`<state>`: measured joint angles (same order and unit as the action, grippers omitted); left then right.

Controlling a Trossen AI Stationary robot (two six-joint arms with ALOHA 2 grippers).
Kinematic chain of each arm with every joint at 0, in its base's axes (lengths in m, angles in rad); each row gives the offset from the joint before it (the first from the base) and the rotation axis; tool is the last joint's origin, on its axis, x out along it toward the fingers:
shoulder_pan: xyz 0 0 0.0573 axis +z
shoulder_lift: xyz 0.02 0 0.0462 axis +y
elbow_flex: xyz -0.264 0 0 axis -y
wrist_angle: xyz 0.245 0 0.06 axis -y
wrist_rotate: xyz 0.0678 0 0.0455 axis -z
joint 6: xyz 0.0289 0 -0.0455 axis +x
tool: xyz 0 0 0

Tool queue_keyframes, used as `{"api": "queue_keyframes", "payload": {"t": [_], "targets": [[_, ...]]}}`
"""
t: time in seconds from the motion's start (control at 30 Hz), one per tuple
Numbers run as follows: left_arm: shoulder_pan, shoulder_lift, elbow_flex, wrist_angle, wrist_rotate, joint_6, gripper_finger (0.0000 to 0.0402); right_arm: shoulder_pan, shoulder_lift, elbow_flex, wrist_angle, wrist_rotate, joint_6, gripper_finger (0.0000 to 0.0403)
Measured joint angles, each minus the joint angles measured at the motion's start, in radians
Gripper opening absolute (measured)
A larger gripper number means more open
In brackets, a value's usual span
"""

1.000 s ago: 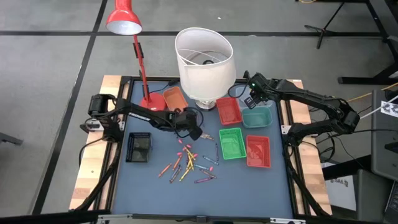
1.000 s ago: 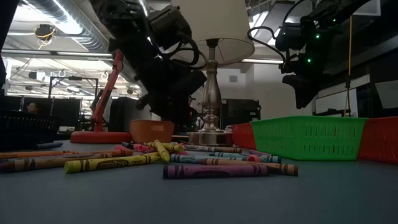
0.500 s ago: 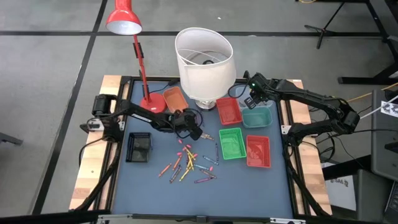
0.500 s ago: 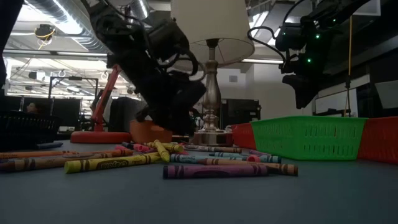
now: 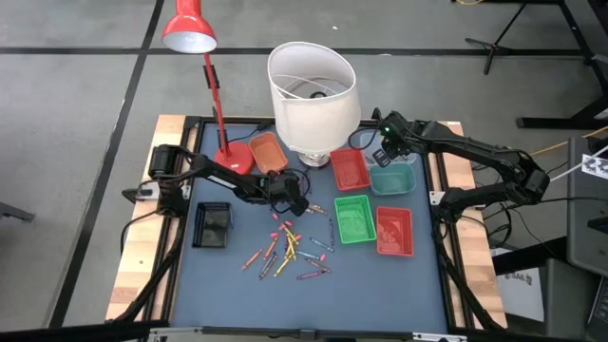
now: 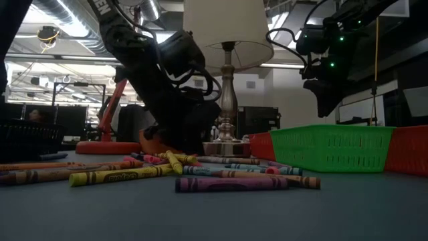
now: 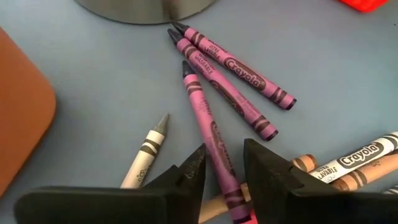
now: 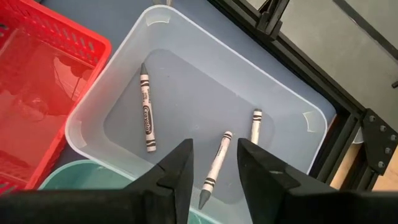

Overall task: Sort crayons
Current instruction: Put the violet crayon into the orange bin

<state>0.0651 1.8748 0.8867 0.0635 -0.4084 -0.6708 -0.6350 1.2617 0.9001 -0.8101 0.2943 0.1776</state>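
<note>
The blue-grey table (image 5: 380, 280) has a loose scatter of crayons (image 5: 290, 249) mid-table, a black tray (image 5: 212, 225) to their left, green (image 5: 354, 219), red (image 5: 394, 232) and orange trays (image 5: 268, 149), plus a white-shaded lamp (image 5: 311, 90) and red desk lamp (image 5: 231, 157).

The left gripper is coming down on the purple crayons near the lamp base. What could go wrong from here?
The left gripper is open astride one purple crayon, but a tan crayon and a grey crayon lie close to its fingers, so it may pinch or drag a second one. Two more purple crayons lie nearby and could be knocked against the lamp base.
</note>
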Motion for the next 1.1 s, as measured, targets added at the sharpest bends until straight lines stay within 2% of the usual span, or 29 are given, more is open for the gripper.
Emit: {"api": "queue_keyframes", "payload": {"t": [0.43,0.7,1.1], "targets": [[0.000,-0.003,0.000,-0.003,-0.008,0.000,0.0009,0.000,0.000,0.000,0.000,0.000,0.000,0.0122],[0.002,-0.083,0.001,-0.034,-0.012,0.007,0.0011,0.000,0.000,0.000,0.000,0.000,0.000,0.0122],[0.065,-0.270,0.001,-0.254,-0.080,0.020,0.0012,0.000,0.000,0.000,0.000,0.000,0.000,0.0122]]}}
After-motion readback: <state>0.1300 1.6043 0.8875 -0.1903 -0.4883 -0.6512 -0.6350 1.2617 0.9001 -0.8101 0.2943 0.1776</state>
